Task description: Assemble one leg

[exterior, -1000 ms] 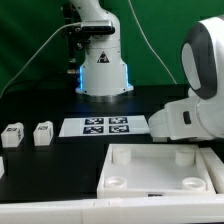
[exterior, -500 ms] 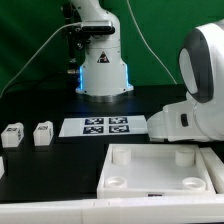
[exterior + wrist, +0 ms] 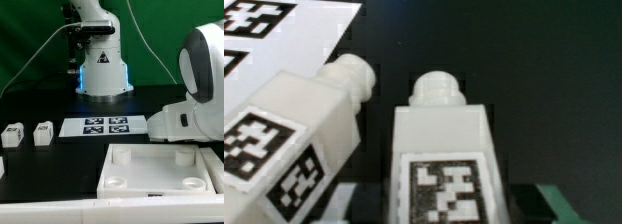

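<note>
**Exterior view.** A black table [image 3: 40, 105] stands in front of a green curtain [image 3: 25, 40]. The robot's base [image 3: 103, 65] is at the far side, near the middle. A large white part of the arm [image 3: 195, 90] fills the exterior view's right, close to the camera. The gripper does not show in this view.

The marker board [image 3: 105, 126] lies flat in the middle of the table. On the exterior view's left, well apart from the board, two small white legs stand side by side. One leg [image 3: 12, 134] is nearly at the edge of the picture and the other leg [image 3: 43, 133] is just beside it, closer to the board. On the near side, toward the exterior view's right, lies a big white square tray [image 3: 150, 157] with round sockets in its corners.

**Wrist view.** A tagged leg [image 3: 446, 150] lies straight under the camera, its rounded tip pointing away. A tilted leg [image 3: 295, 125] lies just beside it, with a thin dark gap between the two. A corner of the marker board [image 3: 278, 30] shows beyond the tilted leg.

The gripper [image 3: 452, 210] stands partly open. Its dim fingers [image 3: 345, 205] sit one on each side of the tagged leg. It has hold of the tagged leg.
</note>
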Robot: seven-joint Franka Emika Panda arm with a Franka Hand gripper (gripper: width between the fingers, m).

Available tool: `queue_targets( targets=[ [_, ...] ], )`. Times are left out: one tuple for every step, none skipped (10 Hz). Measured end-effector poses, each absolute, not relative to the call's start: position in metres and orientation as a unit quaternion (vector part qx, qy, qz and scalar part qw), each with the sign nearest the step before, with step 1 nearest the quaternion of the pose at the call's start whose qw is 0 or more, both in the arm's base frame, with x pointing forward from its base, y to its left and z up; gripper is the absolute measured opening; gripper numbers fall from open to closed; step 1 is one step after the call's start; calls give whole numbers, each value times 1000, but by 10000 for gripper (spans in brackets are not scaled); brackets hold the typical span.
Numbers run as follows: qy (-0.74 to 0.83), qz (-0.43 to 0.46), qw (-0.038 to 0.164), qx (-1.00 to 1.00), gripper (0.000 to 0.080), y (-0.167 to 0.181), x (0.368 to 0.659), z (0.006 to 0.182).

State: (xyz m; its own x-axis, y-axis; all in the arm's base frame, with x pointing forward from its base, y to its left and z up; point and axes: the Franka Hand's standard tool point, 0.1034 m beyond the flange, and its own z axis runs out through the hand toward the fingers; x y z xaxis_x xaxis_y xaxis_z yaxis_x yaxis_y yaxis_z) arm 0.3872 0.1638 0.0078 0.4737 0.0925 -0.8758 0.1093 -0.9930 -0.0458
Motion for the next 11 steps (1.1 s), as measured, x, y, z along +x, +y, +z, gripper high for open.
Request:
queue_targets(
  targets=[
    [59,-510,8,858,290,164,387,8],
    [59,-510,8,858,290,164,387,8],
    [59,-510,8,858,290,164,387,8],
    [59,-510,8,858,290,164,387,8],
    [59,-510,8,858,290,164,387,8],
    [59,-510,8,858,290,164,387,8],
    [59,-510,8,858,291,164,387,8],
    [59,-510,8,858,291,164,387,8],
    [59,-508,8,859,291,164,388,8],
    [59,-497,7,866,291,165,390,9],
    [63,-488,4,871,291,166,397,19]
  ],
)
